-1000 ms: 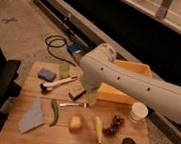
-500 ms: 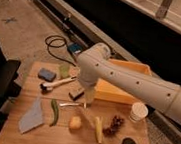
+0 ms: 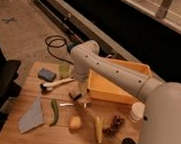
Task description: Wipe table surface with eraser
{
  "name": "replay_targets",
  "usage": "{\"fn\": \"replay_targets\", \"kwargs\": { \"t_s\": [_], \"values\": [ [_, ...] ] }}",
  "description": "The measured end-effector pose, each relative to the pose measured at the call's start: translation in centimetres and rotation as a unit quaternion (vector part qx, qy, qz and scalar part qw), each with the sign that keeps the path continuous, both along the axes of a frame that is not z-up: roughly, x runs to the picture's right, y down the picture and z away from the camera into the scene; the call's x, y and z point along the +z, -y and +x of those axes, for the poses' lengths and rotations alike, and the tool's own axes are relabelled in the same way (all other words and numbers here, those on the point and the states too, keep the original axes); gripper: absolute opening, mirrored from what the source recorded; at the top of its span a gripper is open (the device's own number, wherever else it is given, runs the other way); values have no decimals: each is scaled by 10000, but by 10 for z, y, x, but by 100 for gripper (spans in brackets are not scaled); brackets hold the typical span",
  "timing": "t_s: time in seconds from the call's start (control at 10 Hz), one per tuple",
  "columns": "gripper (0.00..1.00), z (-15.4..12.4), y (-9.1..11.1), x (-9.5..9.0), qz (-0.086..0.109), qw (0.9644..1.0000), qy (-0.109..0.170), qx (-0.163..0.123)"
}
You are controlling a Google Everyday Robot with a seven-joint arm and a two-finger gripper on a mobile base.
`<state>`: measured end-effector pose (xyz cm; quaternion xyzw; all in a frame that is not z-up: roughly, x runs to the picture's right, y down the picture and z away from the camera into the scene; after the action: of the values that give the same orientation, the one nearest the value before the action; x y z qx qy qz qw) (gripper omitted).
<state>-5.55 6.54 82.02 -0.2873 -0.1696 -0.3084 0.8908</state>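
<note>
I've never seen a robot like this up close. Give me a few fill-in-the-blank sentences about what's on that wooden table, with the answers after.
1. The sponge lying near the table's far left corner is ____ in colour.
2. The gripper hangs low over the table, right beside the small dark ____.
3. The open bin at the table's back edge is coloured ____.
Missing words: blue; eraser; yellow.

single view | high, close | faces down onto table surface (image 3: 59,142) | jaws mid-frame
</note>
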Motion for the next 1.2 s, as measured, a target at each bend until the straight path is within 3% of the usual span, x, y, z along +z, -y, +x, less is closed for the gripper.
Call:
{"fn": "replay_targets", "kwargs": {
  "t_s": [0.2,0.5,0.8,1.2],
  "values": [
    [80,-3,5,13,206,9995,-207,69],
    [80,-4,4,13,200,9996,-183,59],
    [80,-1,3,11,369,9989,-125,251],
    [80,-1,-10,41,295,9979,-431,382]
  ]
}}
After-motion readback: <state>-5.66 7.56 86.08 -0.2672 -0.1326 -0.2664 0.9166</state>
